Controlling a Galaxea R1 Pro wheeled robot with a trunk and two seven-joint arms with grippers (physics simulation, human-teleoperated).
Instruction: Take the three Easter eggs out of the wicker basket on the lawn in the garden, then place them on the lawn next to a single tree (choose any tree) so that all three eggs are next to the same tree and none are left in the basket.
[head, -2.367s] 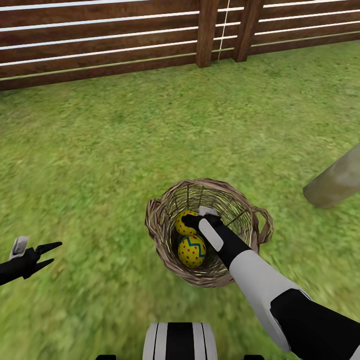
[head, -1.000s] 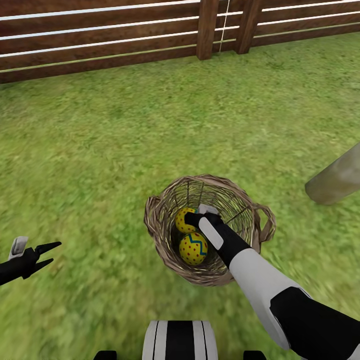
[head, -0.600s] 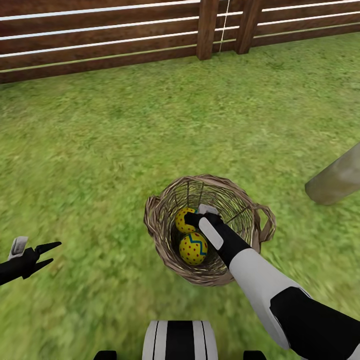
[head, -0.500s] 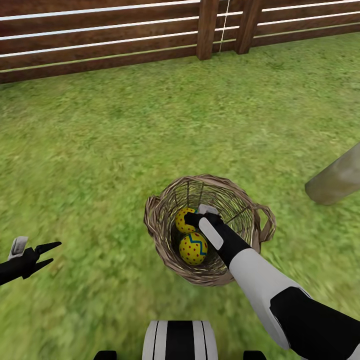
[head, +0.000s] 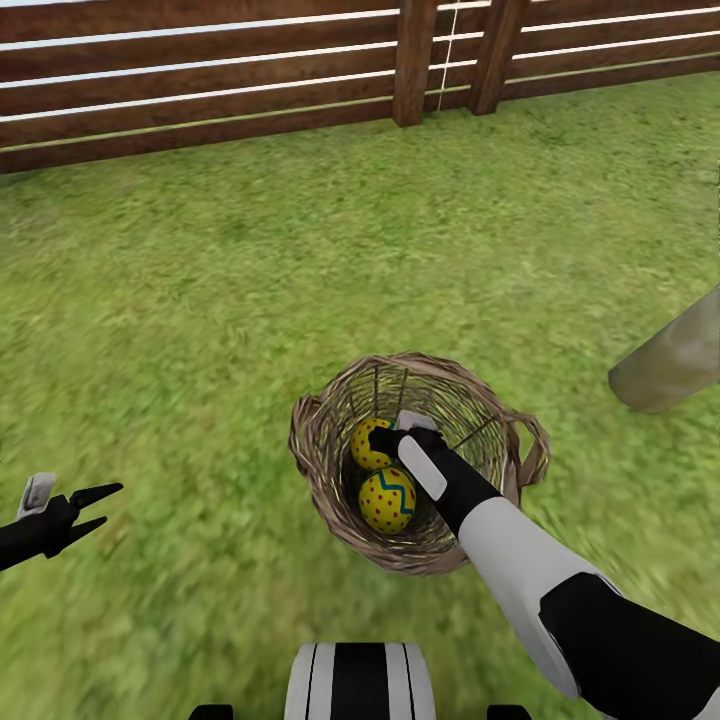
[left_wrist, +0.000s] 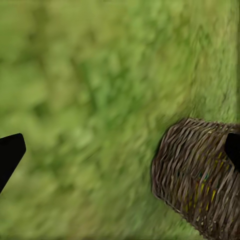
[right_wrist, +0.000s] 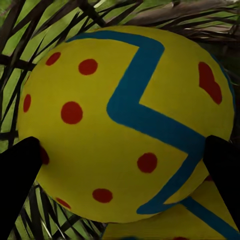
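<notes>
The wicker basket stands on the lawn, right in front of the robot. 2 Easter eggs can be seen inside it. The near egg lies low in the basket, by the side closest to the robot. The far egg sits just behind it, and the 2 eggs seem to touch.

The right gripper reaches down past the rim into the basket. In the right wrist view the far egg sits between the 2 black fingertips, 1 on each side. They look to be touching it, but I cannot tell if they squeeze it. The basket wall is close all around the gripper, so room there is tight.

The left gripper hangs over bare grass, well away from the basket, with its fingers spread apart.

A brown fence runs along the far edge of the grass. A pale tree trunk stands near the basket, on the robot's right. Wide open grass lies between the basket and the fence.
</notes>
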